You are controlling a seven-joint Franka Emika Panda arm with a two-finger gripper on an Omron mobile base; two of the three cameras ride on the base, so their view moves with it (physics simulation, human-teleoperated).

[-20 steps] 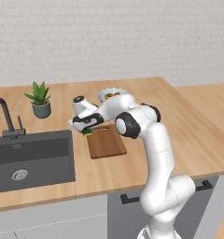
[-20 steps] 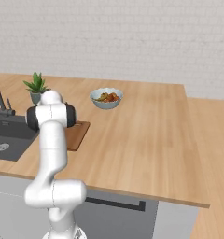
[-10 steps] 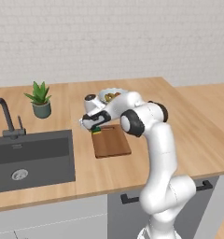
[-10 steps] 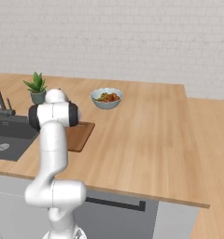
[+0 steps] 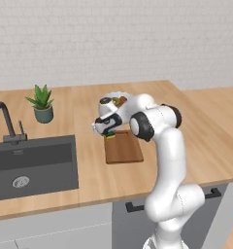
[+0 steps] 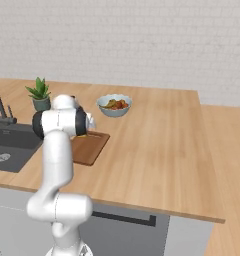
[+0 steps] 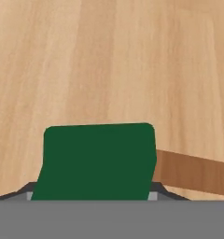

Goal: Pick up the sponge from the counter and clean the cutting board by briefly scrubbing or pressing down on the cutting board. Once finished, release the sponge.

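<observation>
Holding one sponge [image 7: 97, 161] between its fingers, the gripper [image 5: 108, 131] presses it against the far left corner of one cutting board [image 5: 123, 148] on the counter [image 5: 84, 102]. Also present: one bowl [image 6: 114, 105], one plant [image 5: 41, 102], one sink [image 5: 33, 165].
</observation>
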